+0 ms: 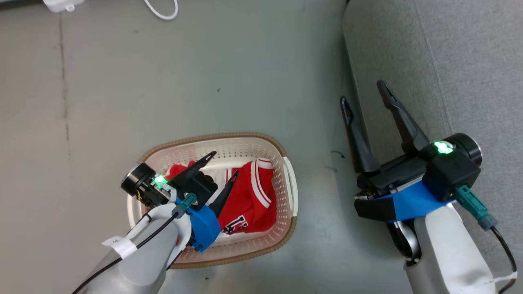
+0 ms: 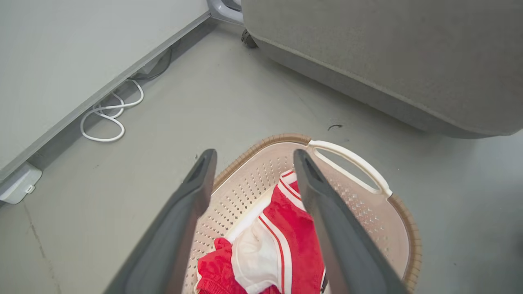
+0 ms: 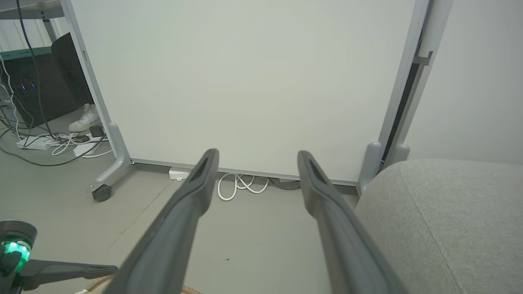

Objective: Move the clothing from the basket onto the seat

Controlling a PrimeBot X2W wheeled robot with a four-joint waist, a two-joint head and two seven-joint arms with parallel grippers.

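Observation:
The cream basket [image 1: 229, 136] with a brown rim stands on the floor at the lower left. The red clothing [image 1: 251, 196] with white stripes lies bunched inside it, a letter print showing near the front. My left gripper [image 1: 225, 163] hovers open just above the basket, fingers angled toward the clothing and touching nothing. The left wrist view has the clothing [image 2: 286, 232] between and below the open left gripper [image 2: 254, 153], with the basket handle [image 2: 351, 163] beyond. My right gripper [image 1: 361, 92] is open and empty over the edge of the grey seat [image 1: 449, 61]. The right gripper [image 3: 257, 154] points toward the wall, the seat [image 3: 441, 212] at its right.
A white cable [image 1: 161, 12] and a power strip [image 1: 61, 5] lie on the grey floor at the far side. A white partition panel [image 3: 245, 81] on a caster [image 3: 102, 192] stands ahead. A white shoe [image 3: 86, 120] and cables sit behind it.

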